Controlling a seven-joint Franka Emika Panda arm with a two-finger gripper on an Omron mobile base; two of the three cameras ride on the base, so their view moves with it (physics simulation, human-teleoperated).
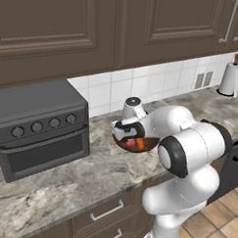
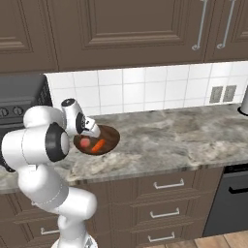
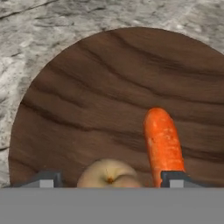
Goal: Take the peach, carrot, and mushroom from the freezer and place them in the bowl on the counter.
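The dark brown wooden bowl (image 1: 151,143) (image 2: 112,136) (image 3: 87,87) sits on the marbled counter (image 1: 64,187) (image 2: 169,140). Inside it lie the peach (image 1: 130,143) (image 2: 85,143) (image 3: 109,175) and, right beside it, the orange carrot (image 1: 140,143) (image 2: 98,145) (image 3: 162,144). My gripper (image 1: 126,132) (image 2: 92,130) (image 3: 109,179) hovers just over the bowl and is open. Its fingertips (image 3: 43,179) stand wide apart on either side of the peach, and nothing is held. The mushroom and the freezer are out of view.
A dark grey toaster oven (image 1: 39,127) stands on the counter to the left of the bowl. A paper towel roll (image 1: 230,79) is at the far right. Brown wall cabinets (image 2: 135,29) hang overhead. A black appliance (image 2: 232,193) sits below the counter's right end.
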